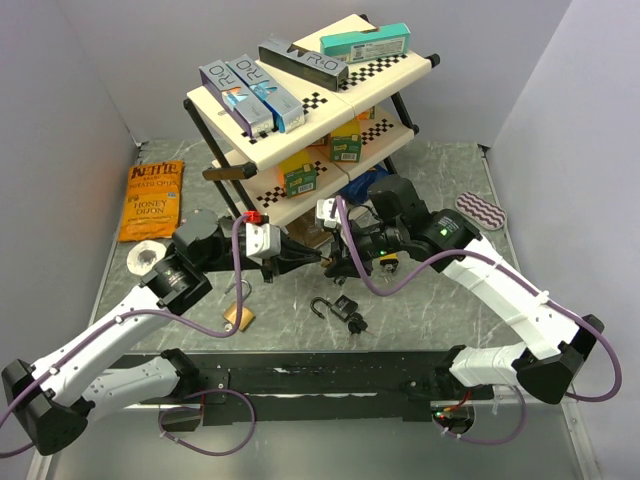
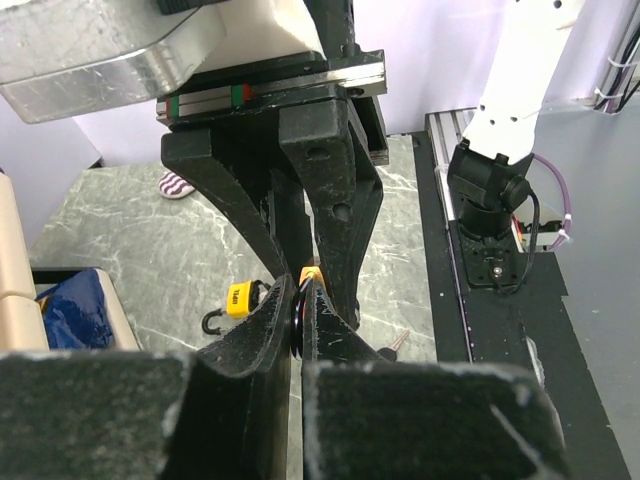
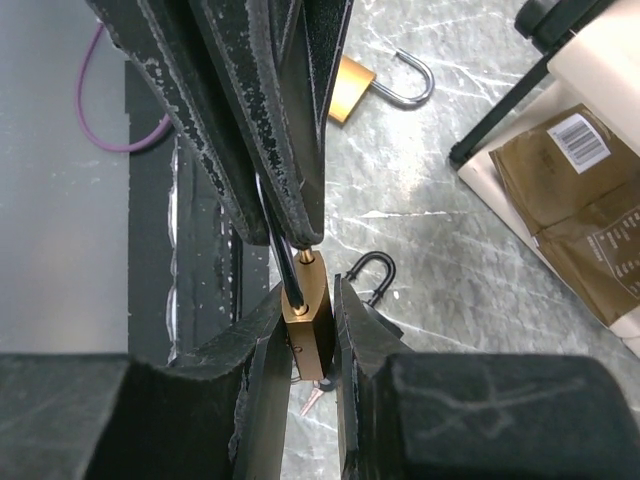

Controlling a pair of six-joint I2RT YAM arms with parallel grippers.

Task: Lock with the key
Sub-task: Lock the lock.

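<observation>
Tools point(image 1: 318, 258) tip to tip midair, brass padlock point(image 3: 308, 315) between, above open marble tabletop point(image 1: 420, 310).

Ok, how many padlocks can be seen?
4: held padlock in right jaws; brass padlock, black padlock, yellow padlock on the table. Others may be hidden.

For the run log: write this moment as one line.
left gripper: shut on padlock's shackle | right gripper: shut on brass padlock | key on the table

Padlock point(image 3: 308, 318): brass body, held upright off the marble tabletop point(image 3: 470, 260), above a black open-shackle padlock point(image 3: 372, 270) lying there.
Key point(image 2: 297, 322): dark round head, lying on the tabletop beside the black padlock.
</observation>
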